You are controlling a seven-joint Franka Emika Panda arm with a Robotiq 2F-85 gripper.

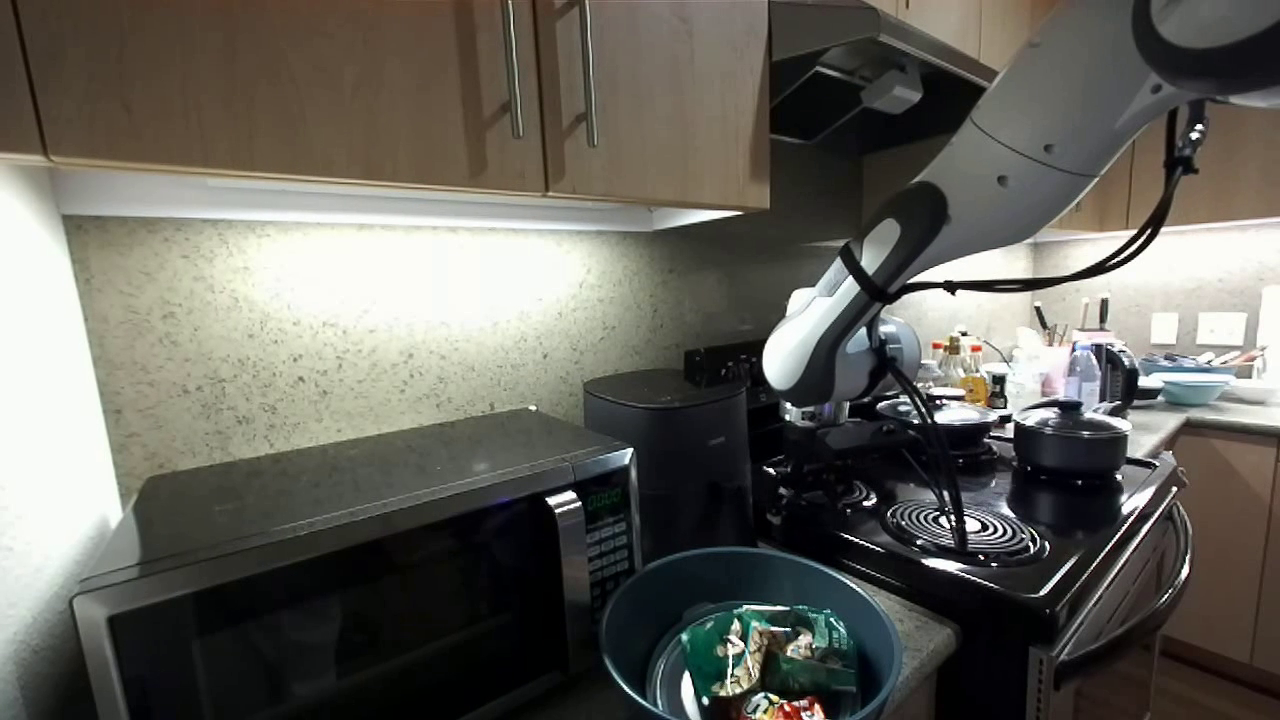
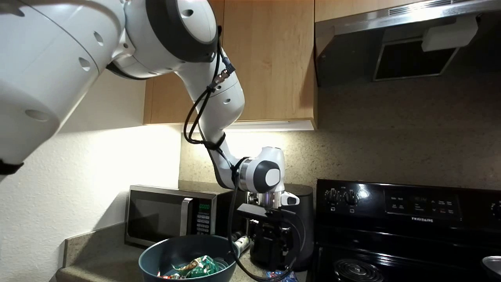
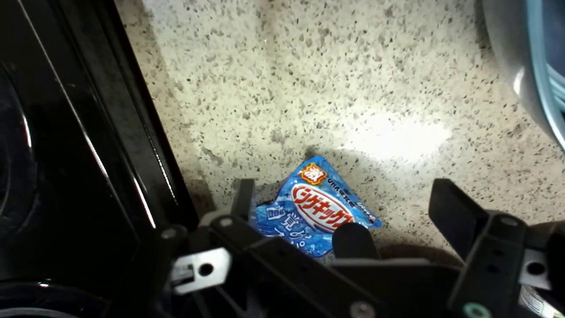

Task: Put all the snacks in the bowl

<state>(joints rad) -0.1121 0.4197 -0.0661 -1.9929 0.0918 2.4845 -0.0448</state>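
A blue snack packet with red and white print [image 3: 309, 207] lies on the speckled counter; part of it also shows in an exterior view [image 2: 287, 277]. My gripper [image 3: 348, 198] is open above it. The packet is between the fingers, closer to the left finger in the wrist view, and its lower part is hidden by the gripper. The large blue bowl [image 1: 625, 605] stands nearby; its rim shows in the wrist view [image 3: 536, 57] and in an exterior view [image 2: 156, 248]. Inside are green packets [image 1: 735, 650] and an orange-red packet [image 1: 785, 708], also visible in an exterior view [image 2: 203, 267].
The black stove [image 3: 88, 154] borders the counter beside the packet. A dark tall appliance [image 1: 665, 460] and a microwave [image 1: 350, 590] stand along the back. A light cylindrical container [image 2: 242, 243] is beside the bowl. A dark lidded pot [image 1: 1070, 445] sits on the stove. Arm cables hang low.
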